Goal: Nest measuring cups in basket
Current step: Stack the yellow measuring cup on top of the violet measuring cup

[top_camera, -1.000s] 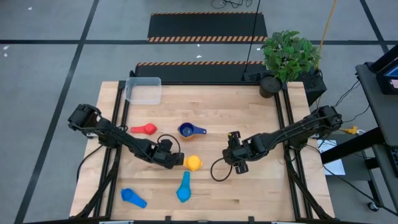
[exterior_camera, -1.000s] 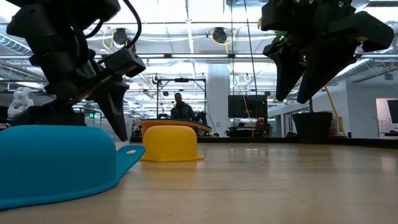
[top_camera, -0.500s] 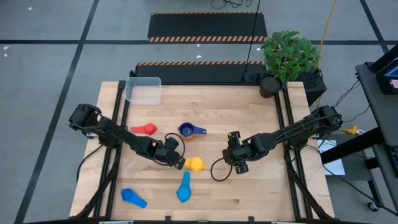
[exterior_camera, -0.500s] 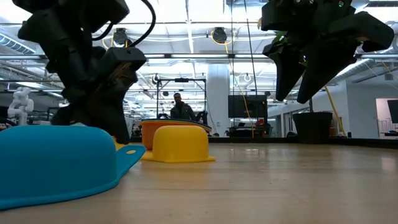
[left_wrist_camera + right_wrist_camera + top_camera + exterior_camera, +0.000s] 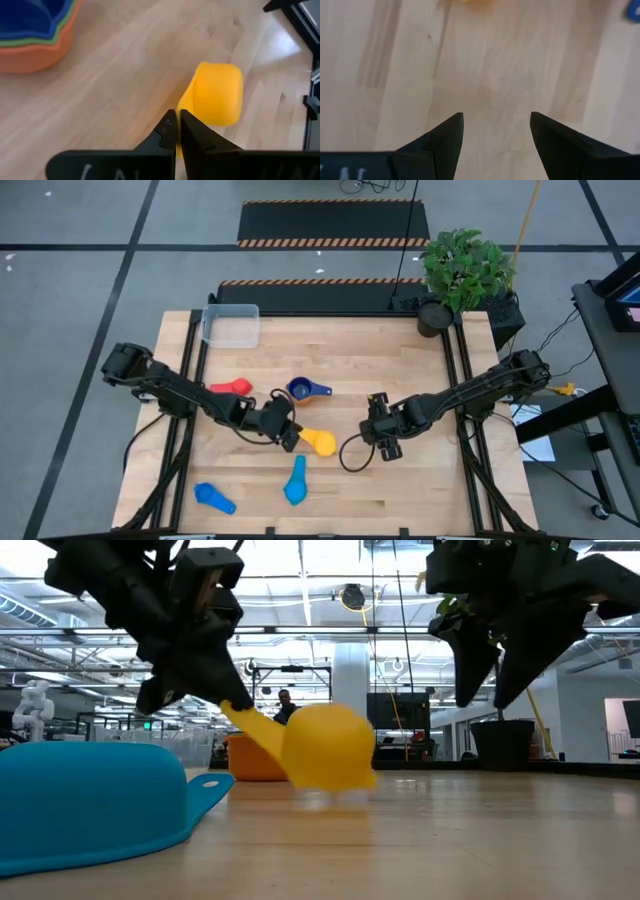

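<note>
Left gripper (image 5: 288, 438) is pinched shut on the handle of the yellow cup (image 5: 321, 442), mid-table; in the low view the cup (image 5: 330, 746) hangs bowl-down, just off the wood. Grip sits on the handle end only, so the cup can swing or slip. Best to lift slow and keep the wrist level.

Likely target is the stack (image 5: 299, 390) of nested cups (navy on top, green and orange under it in the left wrist view (image 5: 30, 30)), just behind the yellow one. Cup probably needs turning bowl-up before it drops in, handle lined up with the stack's handle.

Red cup (image 5: 235, 388) lies left of the stack; a light blue cup and a darker blue one lie near the front edge. Basket (image 5: 231, 325) sits at the far-left corner, nothing visible in it, well apart from all cups.

Right gripper (image 5: 386, 442) hovers right of centre, fingers (image 5: 445, 137) spread wide, holding nothing.
</note>
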`<state>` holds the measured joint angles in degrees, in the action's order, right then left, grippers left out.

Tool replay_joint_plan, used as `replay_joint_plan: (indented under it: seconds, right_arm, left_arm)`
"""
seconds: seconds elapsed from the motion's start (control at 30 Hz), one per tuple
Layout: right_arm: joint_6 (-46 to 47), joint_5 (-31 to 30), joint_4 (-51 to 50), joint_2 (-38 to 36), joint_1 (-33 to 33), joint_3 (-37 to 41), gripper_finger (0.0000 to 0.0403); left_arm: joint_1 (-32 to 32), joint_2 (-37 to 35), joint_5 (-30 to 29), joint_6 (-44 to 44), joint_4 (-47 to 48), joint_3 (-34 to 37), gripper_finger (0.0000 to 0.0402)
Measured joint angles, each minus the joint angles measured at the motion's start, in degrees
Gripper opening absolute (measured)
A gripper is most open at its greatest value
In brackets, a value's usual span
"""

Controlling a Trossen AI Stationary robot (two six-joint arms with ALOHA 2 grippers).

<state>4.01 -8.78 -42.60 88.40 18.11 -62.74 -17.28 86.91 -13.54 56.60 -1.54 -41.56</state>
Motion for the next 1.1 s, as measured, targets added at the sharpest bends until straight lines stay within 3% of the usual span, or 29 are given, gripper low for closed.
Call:
replay_joint_plan:
  seconds: [0.5, 0.7, 0.87, 1.1]
  right_arm:
    - [0.02, 0.07, -0.58, 0.00, 0.00, 0.00, 0.0224]
    - [2.98, -0.04, -4.10, -1.11, 0.00, 0.00, 0.0224]
    - [7.32, -2.23, -7.26, -6.27, 0.13, 0.00, 0.0224]
    - [12.00, -14.64, -6.25, -17.07, 3.68, -0.04, 0.0224]
  left_arm:
    - [-1.29, -0.76, -4.60, -6.80, 0.17, -1.02, 0.0006]
    - [-2.47, -0.78, -13.34, -17.46, 0.62, -5.78, 0.0006]
    - [-4.88, -0.79, -20.66, -24.93, 4.71, -11.03, 0.0006]
    - [-8.36, -0.79, -31.80, -32.93, 6.15, -14.53, 0.0006]
